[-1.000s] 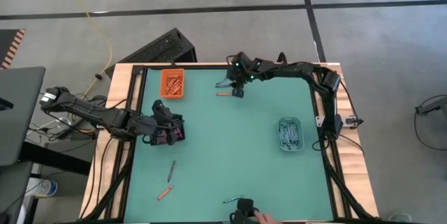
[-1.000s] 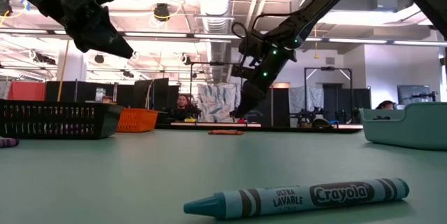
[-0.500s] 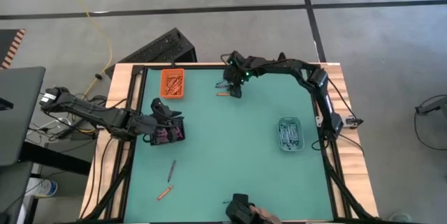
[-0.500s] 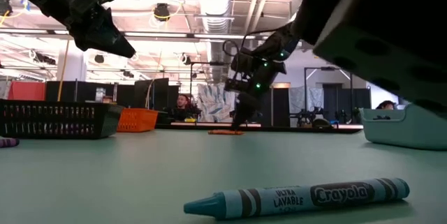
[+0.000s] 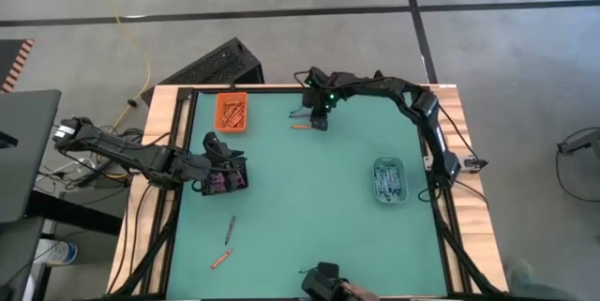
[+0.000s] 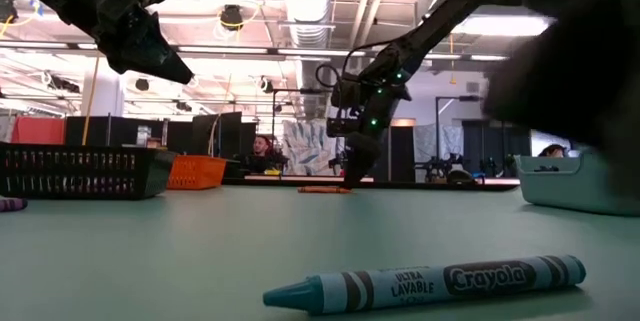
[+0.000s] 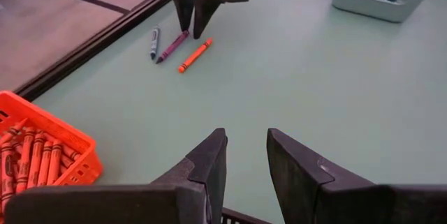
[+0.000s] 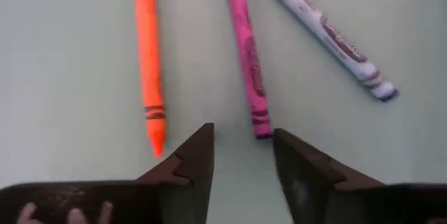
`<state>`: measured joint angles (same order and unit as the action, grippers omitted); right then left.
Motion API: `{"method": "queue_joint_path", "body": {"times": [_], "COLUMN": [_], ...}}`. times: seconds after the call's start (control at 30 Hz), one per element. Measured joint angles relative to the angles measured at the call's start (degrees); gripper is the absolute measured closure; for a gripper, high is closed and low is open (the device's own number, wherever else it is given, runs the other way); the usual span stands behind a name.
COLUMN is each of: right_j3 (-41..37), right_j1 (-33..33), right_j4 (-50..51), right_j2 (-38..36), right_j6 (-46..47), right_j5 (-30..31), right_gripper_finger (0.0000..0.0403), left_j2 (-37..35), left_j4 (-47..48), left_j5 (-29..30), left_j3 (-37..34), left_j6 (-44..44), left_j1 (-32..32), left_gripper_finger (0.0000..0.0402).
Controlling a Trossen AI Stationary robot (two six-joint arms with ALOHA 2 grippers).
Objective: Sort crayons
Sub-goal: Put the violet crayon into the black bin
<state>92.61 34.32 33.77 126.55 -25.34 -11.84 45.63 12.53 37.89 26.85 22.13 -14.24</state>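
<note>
Although several crayons already lie sorted in the orange tray [image 5: 232, 112] at the far left of the table, in the black tray [image 5: 225, 181] under the left arm and in the teal tray [image 5: 388, 179] on the right side, the sorting looks only partly done. Loose ones remain: an orange crayon [image 8: 149, 56], a pink crayon [image 8: 246, 53] and a teal crayon [image 8: 328, 32] lie side by side, close but not touching, near the far edge beside the right gripper [image 5: 319, 121]. A dark crayon [image 5: 230, 229] and another orange crayon [image 5: 220, 260] lie near the front left, and a teal crayon [image 6: 430, 283] rests close to the low camera.

That right arm reaches across from the right side to the far edge, its gripper pointed down at the three crayons, tips low over the table. Its fingers [image 8: 192, 161] stand apart with nothing between them, just short of the pink crayon's end, so the pick has apparently not yet been made.

Over the black tray, the left gripper [image 7: 246, 155] hangs above the table, its fingers parted and empty, waiting.
</note>
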Motion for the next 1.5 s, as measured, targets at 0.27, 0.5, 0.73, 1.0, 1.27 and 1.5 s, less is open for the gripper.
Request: {"method": "queue_joint_path", "body": {"times": [0.27,0.5,0.73,1.0,1.27,1.5], "right_j3": [0.5,0.4,0.3,3.6,4.8,-6.1], "right_j1": [-1.3,-1.7,-1.7,-1.5,-2.8,-9.6], "right_j4": [0.3,0.4,2.1,11.9,21.7,19.8], "right_j2": [0.8,0.7,0.7,0.5,-7.0,-21.7], "right_j6": [-1.8,-5.1,-5.3,-3.6,-3.0,1.5], "right_j5": [5.2,4.6,4.5,4.1,-2.2,-12.0], "right_gripper_finger": [0.0294,0.0322,0.0391,0.0400,0.0402,0.0402], "left_j2": [0.0,0.0,0.0,0.0,0.1,0.5], "left_j4": [0.0,0.0,0.0,0.0,-4.8,-32.1], "left_j5": [0.0,0.0,-1.7,-2.7,-2.7,-6.2], "left_j3": [0.0,0.0,0.0,0.0,-2.4,-15.4], "left_j6": [0.0,-0.4,-0.2,-0.4,0.9,-4.2], "left_j1": [0.0,0.0,0.0,0.0,-2.1,-6.3], "left_gripper_finger": [0.0308,0.0308,0.0308,0.0308,0.0308,0.0308]}}
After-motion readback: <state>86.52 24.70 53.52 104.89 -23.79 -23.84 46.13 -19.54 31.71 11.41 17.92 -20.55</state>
